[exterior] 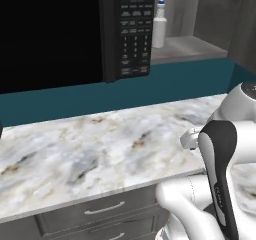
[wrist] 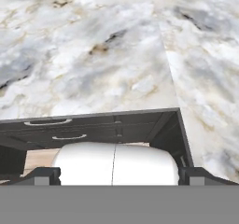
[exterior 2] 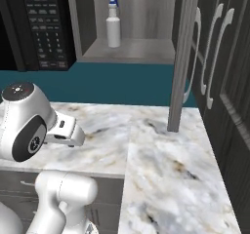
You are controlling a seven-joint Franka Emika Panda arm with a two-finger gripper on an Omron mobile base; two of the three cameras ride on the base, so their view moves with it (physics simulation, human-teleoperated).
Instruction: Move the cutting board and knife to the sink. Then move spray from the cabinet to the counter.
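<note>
A: Claw (wrist: 119, 178) condition?
B: Released, jaws wide, nothing between them; it hangs above the front edge of the marble surface (wrist: 93, 59).
A: Task item?
B: The spray (exterior 2: 113, 26) stands upright on the cabinet (exterior 2: 141, 50) shelf, beside the black microwave (exterior: 75, 29), well apart from the claw.

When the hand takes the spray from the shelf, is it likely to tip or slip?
The spray is tall and narrow and stands upright, so a push near its head would probably tip it. Its smooth, round body may slip; it looks stiff and light.
</note>
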